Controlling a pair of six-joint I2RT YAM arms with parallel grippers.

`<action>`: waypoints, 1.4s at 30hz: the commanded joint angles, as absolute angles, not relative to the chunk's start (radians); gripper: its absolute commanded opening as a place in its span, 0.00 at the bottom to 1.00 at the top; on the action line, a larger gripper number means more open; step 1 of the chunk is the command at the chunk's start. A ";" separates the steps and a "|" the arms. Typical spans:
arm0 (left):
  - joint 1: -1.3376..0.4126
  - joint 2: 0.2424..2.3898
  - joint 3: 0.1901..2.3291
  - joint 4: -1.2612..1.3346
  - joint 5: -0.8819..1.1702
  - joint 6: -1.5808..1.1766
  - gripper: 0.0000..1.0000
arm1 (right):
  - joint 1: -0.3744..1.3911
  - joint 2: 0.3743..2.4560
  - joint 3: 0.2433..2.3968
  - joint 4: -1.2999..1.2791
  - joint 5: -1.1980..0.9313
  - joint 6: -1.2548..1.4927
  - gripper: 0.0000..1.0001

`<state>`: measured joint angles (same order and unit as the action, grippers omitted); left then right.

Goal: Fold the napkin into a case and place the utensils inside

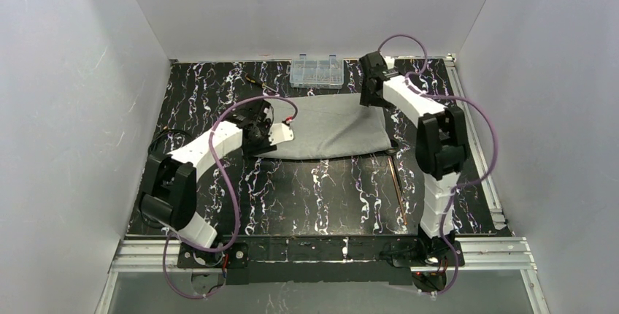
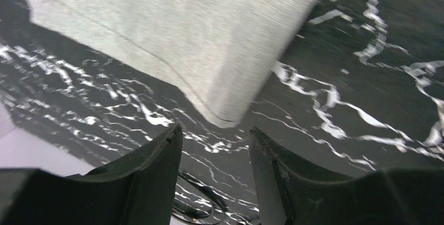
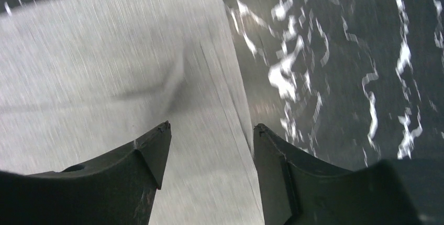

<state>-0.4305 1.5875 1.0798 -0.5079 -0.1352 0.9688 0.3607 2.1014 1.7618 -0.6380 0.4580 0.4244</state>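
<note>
Light-grey cloth napkin (image 1: 332,128), folded flat on black white-veined tabletop (image 1: 306,197); thin copper-brown metal utensils (image 1: 398,182) near its near-right corner. Left wrist: left gripper (image 2: 214,133) parted, empty, cloth corner just ahead. Right wrist: right gripper (image 3: 212,125) parted, empty, above cloth's right edge.

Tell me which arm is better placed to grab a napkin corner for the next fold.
Left, I'd judge. The left gripper has open jaws aimed at a corner of the napkin just ahead. The right gripper, also open, sits over a straight edge, with no corner in its view.
</note>
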 commanded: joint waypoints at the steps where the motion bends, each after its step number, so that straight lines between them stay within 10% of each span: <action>1: -0.424 1.474 1.022 -0.657 -0.010 1.025 0.48 | 0.385 1.836 1.534 -0.550 0.440 0.467 0.69; 11: -0.411 1.532 0.927 -0.393 -0.139 1.092 0.45 | 0.392 1.588 1.122 -0.483 0.321 0.554 0.68; 19: -0.350 1.577 0.942 -0.363 -0.126 1.084 0.00 | 0.399 1.562 1.049 -0.465 0.293 0.573 0.67; 31: -0.310 1.447 0.911 -0.495 -0.013 1.101 0.00 | 0.428 1.578 1.010 -0.442 0.344 0.579 0.58; 37: -0.312 1.392 0.941 -0.594 0.109 1.103 0.38 | 0.427 1.572 0.994 -0.438 0.354 0.574 0.59; 42: -0.329 1.431 0.925 -0.552 0.097 1.112 0.42 | 0.427 1.582 0.986 -0.426 0.355 0.583 0.59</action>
